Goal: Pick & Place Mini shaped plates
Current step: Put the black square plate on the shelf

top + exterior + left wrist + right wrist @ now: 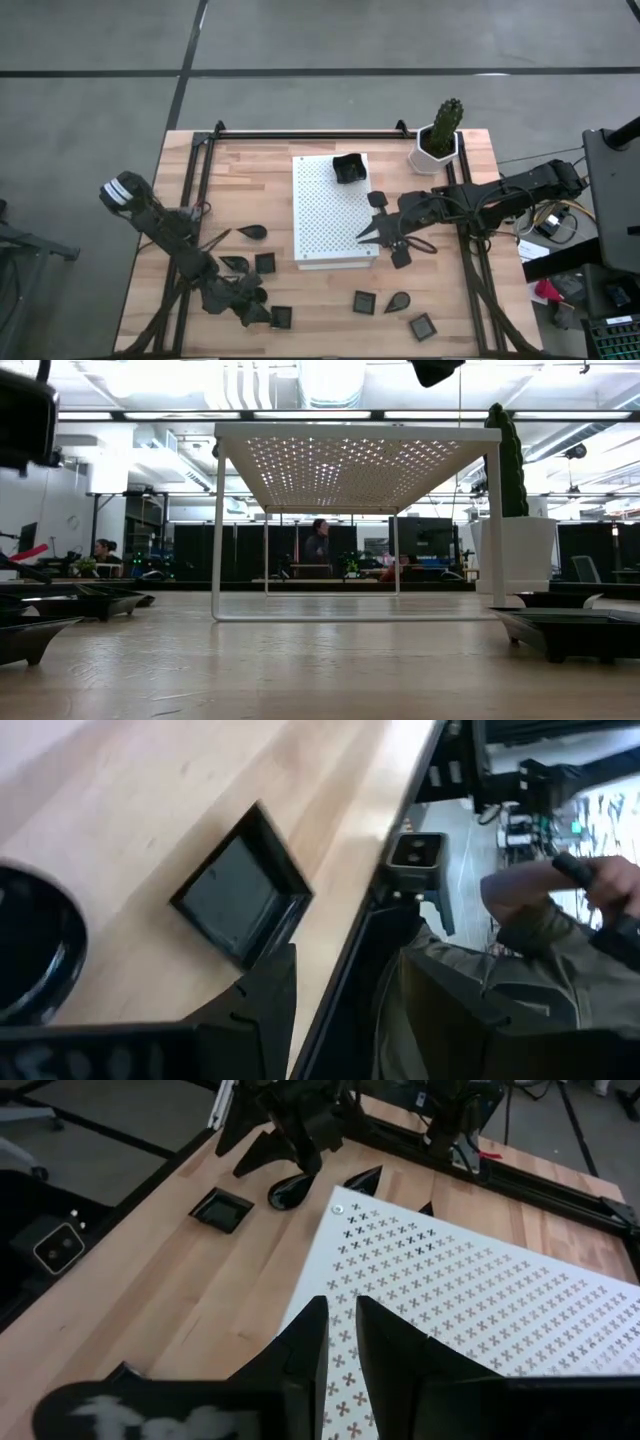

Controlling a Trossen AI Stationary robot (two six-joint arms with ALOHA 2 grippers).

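Several mini shaped plates, small and dark, lie flat on the wooden table. A square plate (282,317) (245,900) lies near the front edge, just ahead of my left gripper (260,308) (350,1010), which is open with nothing between its fingers. A rounded dish (30,960) (292,1188) lies beside that gripper. Three more plates (252,232) (265,263) (235,264) lie farther back. Another group (363,302) (397,299) (422,326) sits front right. My right gripper (368,237) (342,1305) hovers over the white perforated board's (325,220) near right corner, its fingers a narrow gap apart and empty.
A black square dish (348,168) sits on the board's far edge. A white hexagonal cactus pot (437,140) stands at the back right. A black frame rail (345,970) runs along the table's front edge, and a person's hand (560,895) shows beyond it.
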